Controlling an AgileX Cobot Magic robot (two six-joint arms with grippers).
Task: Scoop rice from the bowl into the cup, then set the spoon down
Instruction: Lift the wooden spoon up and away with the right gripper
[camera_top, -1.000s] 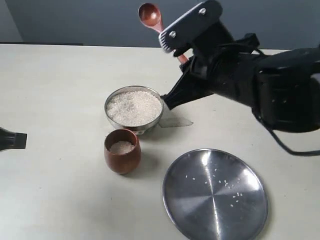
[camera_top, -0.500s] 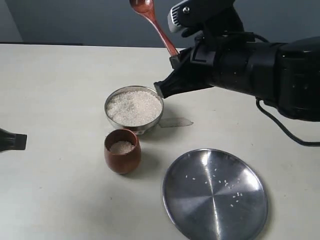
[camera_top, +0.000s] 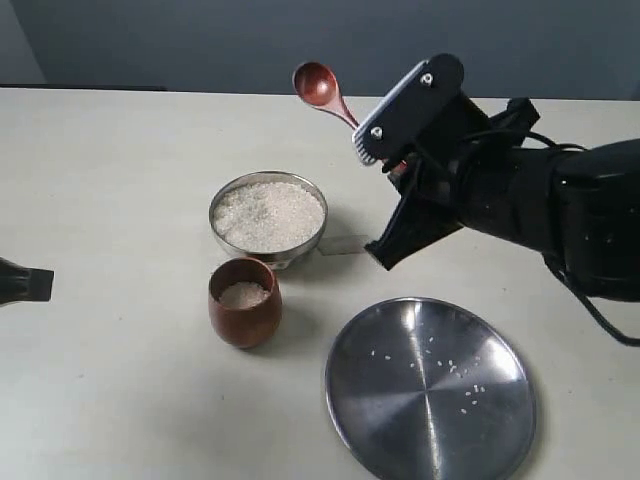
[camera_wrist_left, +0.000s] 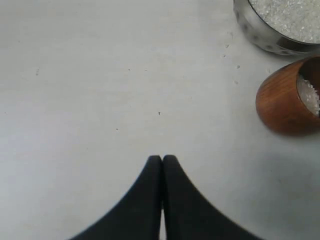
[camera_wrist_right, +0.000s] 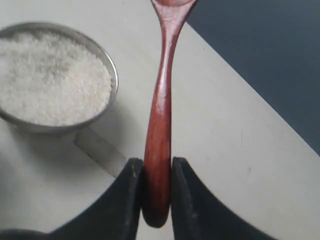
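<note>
The steel bowl (camera_top: 267, 216) is heaped with white rice (camera_top: 268, 212) at mid-table. Just in front of it stands the wooden cup (camera_top: 245, 302), with a little rice (camera_top: 244, 294) inside. My right gripper (camera_top: 380, 150) is shut on the handle of the wooden spoon (camera_top: 320, 86), held in the air behind and right of the bowl, its round end raised and showing no grains. The right wrist view shows the spoon (camera_wrist_right: 160, 115) pinched at its handle end by the right gripper (camera_wrist_right: 157, 172), beside the bowl (camera_wrist_right: 112, 70). My left gripper (camera_wrist_left: 162, 159) is shut on nothing, left of the cup (camera_wrist_left: 282, 102).
A large flat steel plate (camera_top: 430, 390) with several loose grains lies at the front right. A pale flat strip (camera_top: 345, 244) lies on the table by the bowl's right side. The left gripper (camera_top: 25, 282) sits at the table's left edge.
The right arm first held the spoon high over the bowl's far side, then dropped lower and shifted right, away from the bowl. The left gripper, bowl and cup stayed still.
</note>
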